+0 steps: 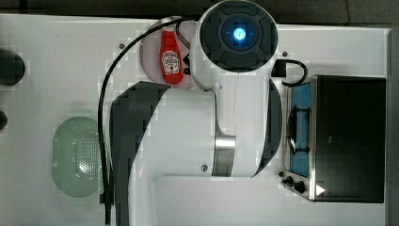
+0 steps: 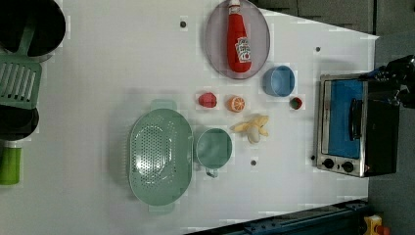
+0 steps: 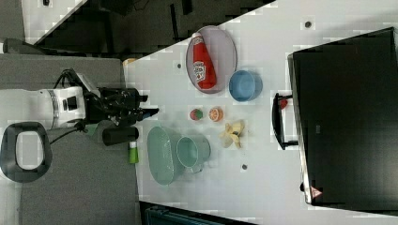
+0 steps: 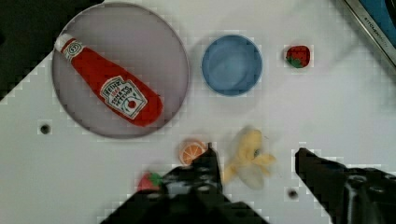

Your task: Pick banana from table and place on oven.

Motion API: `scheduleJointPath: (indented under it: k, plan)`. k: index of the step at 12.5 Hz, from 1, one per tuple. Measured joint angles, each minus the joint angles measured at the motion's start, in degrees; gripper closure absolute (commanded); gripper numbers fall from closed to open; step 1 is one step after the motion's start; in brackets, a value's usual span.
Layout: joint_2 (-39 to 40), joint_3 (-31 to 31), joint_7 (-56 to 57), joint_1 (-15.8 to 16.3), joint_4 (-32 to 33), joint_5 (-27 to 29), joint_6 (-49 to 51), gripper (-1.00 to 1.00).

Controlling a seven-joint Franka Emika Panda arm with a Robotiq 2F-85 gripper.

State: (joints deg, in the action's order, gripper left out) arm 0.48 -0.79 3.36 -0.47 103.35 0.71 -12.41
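The white bench (image 2: 122,73) has a few dark screw holes. On it the banana (image 2: 252,127) lies free between the green cup (image 2: 214,147) and the oven (image 2: 352,127), just beside the orange slice (image 2: 237,104). A ketchup bottle (image 2: 238,39) lies on a grey plate (image 2: 215,54), near a blue bowl (image 2: 279,81). The gripper (image 4: 254,161) hangs above the banana, fingers spread, holding nothing. Dark floor borders the bench.

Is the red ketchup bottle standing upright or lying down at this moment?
Lying down. The red ketchup bottle rests on its side across the grey round plate, label facing up, white cap toward the plate's rim in the wrist view.
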Motion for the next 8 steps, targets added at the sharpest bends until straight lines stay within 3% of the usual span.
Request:
scheduleJointPath:
  k: [3, 6, 8]
  plan:
    - [-18.35, -1.90, -0.70, 0.43, 14.38, -0.09, 13.94, -1.00]
    - [-30.66, -2.19, -0.99, -0.08, 13.93, -2.47, 12.43, -1.00]
    - [-33.43, -1.51, -1.31, -0.81, 12.70, -2.18, 10.38, -1.00]
